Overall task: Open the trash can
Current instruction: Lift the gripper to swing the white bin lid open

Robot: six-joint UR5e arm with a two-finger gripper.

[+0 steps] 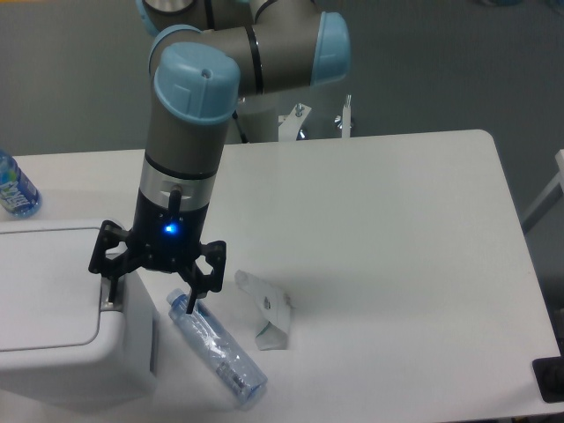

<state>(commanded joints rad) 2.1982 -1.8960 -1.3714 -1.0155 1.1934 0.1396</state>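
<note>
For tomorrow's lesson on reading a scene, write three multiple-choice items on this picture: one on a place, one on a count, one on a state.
1. Where does the clear bottle lie?
A. on the table, right of the trash can
B. inside the trash can
C. in the gripper

2. How many bottles are in view?
A. one
B. two
C. four

3. How is the trash can's lid?
A. taken off
B. standing upright
C. down flat

Answers:
1. A: it lies on its side on the white table, beside the trash can.
2. B: the clear one, and a blue-labelled bottle at the left edge.
3. C: the lid lies flat, with the gripper open at its right edge.
</note>
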